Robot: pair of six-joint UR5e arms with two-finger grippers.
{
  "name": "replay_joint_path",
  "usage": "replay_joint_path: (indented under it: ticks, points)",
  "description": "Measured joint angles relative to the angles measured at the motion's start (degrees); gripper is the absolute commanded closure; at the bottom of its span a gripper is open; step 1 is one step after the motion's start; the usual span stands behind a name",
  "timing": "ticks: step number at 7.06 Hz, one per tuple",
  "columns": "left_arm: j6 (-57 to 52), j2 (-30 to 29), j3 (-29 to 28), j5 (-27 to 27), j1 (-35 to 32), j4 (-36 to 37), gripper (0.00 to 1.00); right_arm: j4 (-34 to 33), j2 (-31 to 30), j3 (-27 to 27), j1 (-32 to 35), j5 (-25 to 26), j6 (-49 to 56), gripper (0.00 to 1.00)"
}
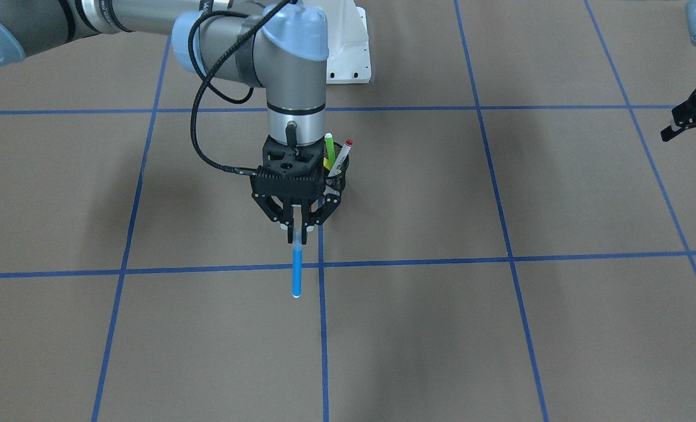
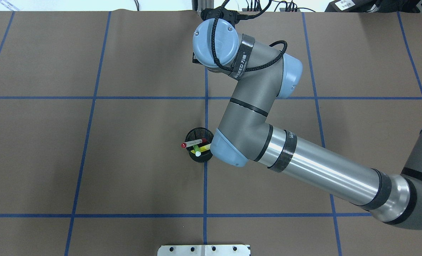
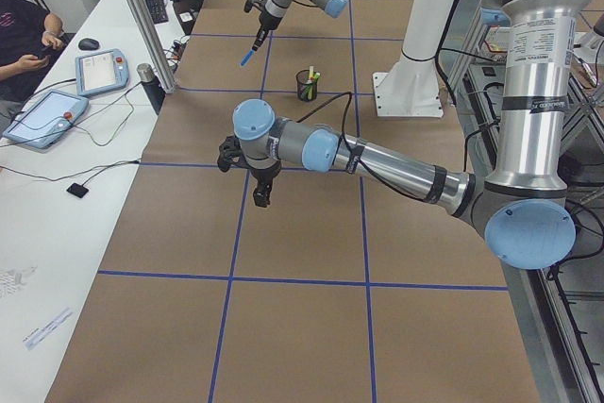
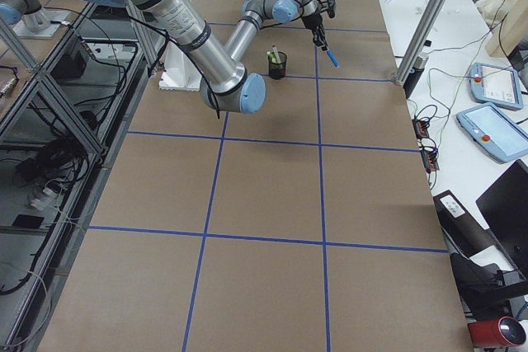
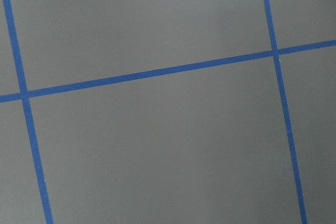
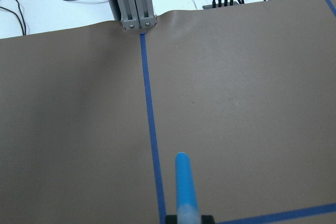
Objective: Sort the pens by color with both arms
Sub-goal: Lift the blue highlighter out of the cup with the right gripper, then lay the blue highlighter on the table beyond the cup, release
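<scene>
Barely begun: blue pen clamped in right fingers over the table; green pen, yellow pen, red-capped pen left in the cup; left fingers apart, empty.

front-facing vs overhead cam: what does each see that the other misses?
Front-facing only: the right gripper, fingers shut on the blue pen, which points down, and the left gripper, open at the view's edge. Overhead only: the cables past the table's far edge; from above, the right arm hides its own gripper and the blue pen. Both: the right arm and the black cup holding the green pen and the red-capped pen.
</scene>
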State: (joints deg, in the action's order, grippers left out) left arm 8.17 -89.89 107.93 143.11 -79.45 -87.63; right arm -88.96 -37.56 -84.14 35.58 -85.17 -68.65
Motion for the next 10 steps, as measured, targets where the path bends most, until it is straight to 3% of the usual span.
replay_joint_path:
  ticks: [2,6,8,9,10]
  points:
    - [0.0,0.05,0.0,0.0,0.0,0.0,0.01,4.45,-0.64,4.86,0.21,0.81,4.67,0.97]
    - [0.01,-0.02,-0.07,-0.02,0.08,0.0,0.01,5.05,-2.66,4.92,-1.17,0.76,8.52,0.94]
    - [0.0,-0.03,-0.12,-0.02,0.09,0.0,0.01,4.45,-3.63,3.88,-2.07,0.49,8.84,0.79]
    - [0.0,-0.03,-0.15,-0.02,0.09,0.01,0.01,3.61,-3.81,3.18,-2.6,0.44,8.87,0.5]
    - [0.0,-0.02,-0.16,-0.02,0.09,0.04,0.01,2.31,-3.85,2.22,-3.0,0.39,8.88,0.01]
